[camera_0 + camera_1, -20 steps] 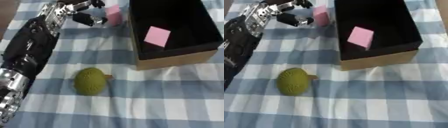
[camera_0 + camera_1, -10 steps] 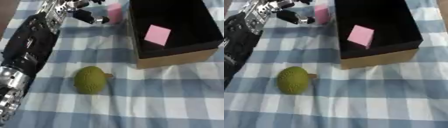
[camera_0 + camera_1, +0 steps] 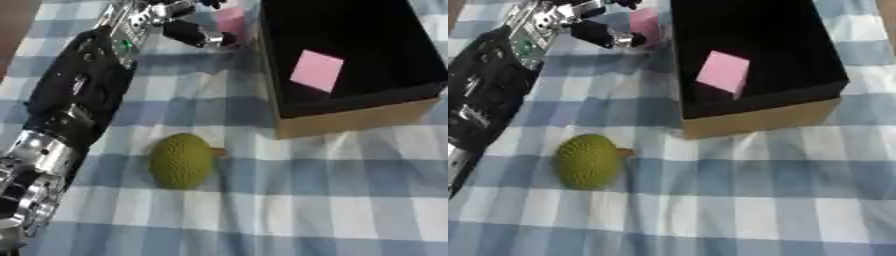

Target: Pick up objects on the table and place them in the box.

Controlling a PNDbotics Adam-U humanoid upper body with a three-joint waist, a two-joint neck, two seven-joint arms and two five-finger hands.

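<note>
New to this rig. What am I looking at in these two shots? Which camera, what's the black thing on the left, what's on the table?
Both shots come from one stereo camera in the robot's head, looking down at the table: left eye and right eye, same moment, nearly the same picture.

The black and silver thing coming in from the left is the robot's left arm. Its left hand is at the far edge, with fingers around a pink block just outside the box; whether it actually grips the block I cannot tell. The right hand shows in neither view.

The table is covered with a blue and white checked cloth. On it stands an open cardboard box with a black inside, and a pink square piece already lies in it. Nearer the camera, a bumpy green fruit-like ball lies on the cloth, untouched.
</note>
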